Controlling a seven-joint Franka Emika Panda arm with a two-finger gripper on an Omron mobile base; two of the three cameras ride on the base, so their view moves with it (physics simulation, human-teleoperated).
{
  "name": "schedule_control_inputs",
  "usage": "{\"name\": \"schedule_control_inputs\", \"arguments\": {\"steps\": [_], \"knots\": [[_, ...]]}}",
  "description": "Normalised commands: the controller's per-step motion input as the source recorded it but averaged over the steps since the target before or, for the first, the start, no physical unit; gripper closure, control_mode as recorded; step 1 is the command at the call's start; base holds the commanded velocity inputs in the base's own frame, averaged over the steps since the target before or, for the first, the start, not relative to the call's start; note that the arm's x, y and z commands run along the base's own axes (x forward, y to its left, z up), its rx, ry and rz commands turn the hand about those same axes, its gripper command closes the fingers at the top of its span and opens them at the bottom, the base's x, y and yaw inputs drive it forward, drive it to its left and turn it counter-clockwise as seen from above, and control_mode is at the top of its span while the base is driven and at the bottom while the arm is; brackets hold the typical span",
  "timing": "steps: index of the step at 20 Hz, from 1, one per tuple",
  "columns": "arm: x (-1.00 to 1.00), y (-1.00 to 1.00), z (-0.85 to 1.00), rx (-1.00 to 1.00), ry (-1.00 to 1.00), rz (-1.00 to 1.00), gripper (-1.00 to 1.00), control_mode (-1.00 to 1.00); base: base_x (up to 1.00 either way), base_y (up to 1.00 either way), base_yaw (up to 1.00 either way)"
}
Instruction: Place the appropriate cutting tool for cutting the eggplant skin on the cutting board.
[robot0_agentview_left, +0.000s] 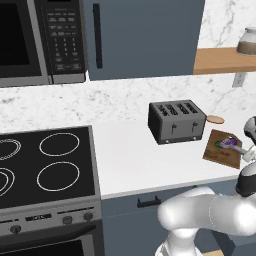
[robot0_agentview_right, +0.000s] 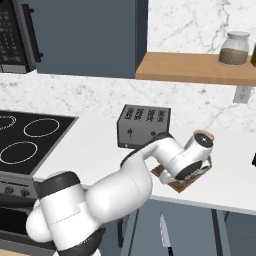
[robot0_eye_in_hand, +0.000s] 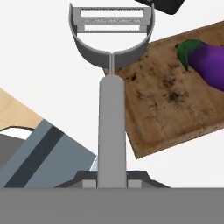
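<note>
My gripper (robot0_eye_in_hand: 111, 180) is shut on the handle of the cutting tool (robot0_eye_in_hand: 111, 109), a slim grey peeler. Its wide head reaches out over the white counter just past a corner of the cutting board (robot0_eye_in_hand: 170, 103). The purple eggplant (robot0_eye_in_hand: 209, 61) with its green cap lies on the far part of the board. In the left base view the board (robot0_agentview_left: 218, 151) lies right of the toaster with the eggplant (robot0_agentview_left: 228, 142) on it, and the peeler (robot0_agentview_left: 239, 149) hangs over its right side. In the right base view my arm covers most of the board (robot0_agentview_right: 181, 186).
A dark toaster (robot0_agentview_left: 176, 121) stands left of the board, with a small tan disc (robot0_agentview_left: 215, 119) behind it. The stove (robot0_agentview_left: 47, 162) lies far left. A jar (robot0_agentview_right: 234, 48) sits on the wooden shelf. A long knife (robot0_agentview_right: 164, 232) shows low before the cabinet front. The counter's front edge is close under my hand.
</note>
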Motion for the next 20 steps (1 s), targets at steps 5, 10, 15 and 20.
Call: {"name": "schedule_control_inputs", "arguments": {"steps": [5, 10, 15, 20], "knots": [[0.52, 0.0, -0.47, -0.01, 0.0, 0.0, 1.0, -1.0, 0.0, 0.0, 0.0], [0.25, 0.0, -0.29, 0.0, 0.0, 0.01, 1.0, -1.0, 0.0, 0.0, 0.0], [0.1, 0.0, -0.36, 0.0, 0.0, 0.03, 1.0, -1.0, 0.0, 0.0, 0.0], [0.11, -0.01, -0.27, 0.0, 0.0, 0.02, 1.0, -1.0, 0.0, 0.0, 0.0]]}}
